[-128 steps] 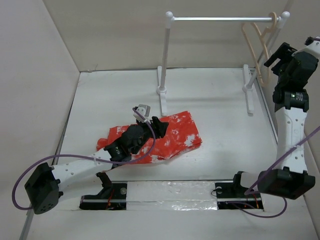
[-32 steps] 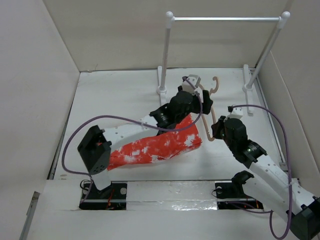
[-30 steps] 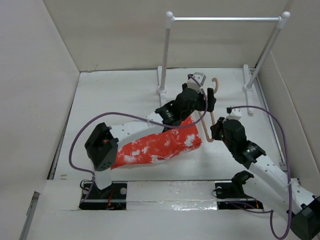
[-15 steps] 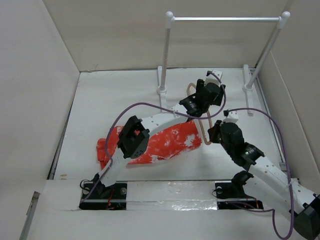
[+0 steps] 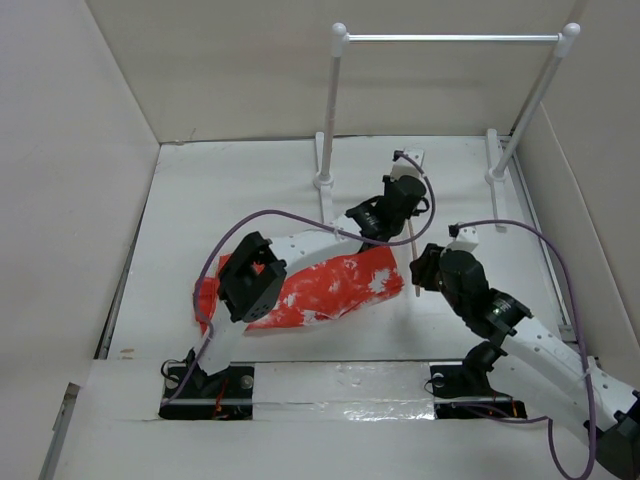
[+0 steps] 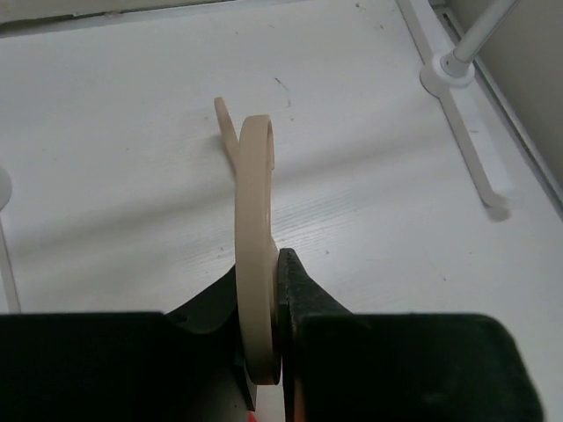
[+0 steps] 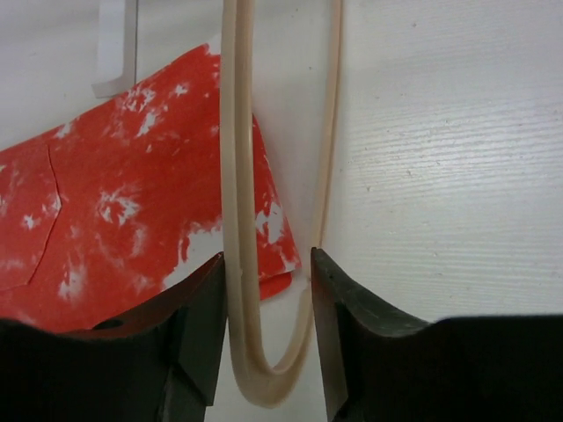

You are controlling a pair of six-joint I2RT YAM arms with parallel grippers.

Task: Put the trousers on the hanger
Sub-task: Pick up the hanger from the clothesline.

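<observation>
Swung edge-on since earlier, the hanger is being pinched by the left pincer and straddled by the part-spread right pincer, whose grip cannot be told.

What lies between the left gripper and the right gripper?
The hanger, edge-on in the top view: the left gripper clamps its hook end, and its other end sits inside the right gripper.

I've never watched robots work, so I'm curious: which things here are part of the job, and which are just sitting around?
Part of the job: red-orange, white-speckled cloth trousers; thin pale beige wood-coloured hanger.
Just standing by: white-posted rack with metal bar; purple cables.
</observation>
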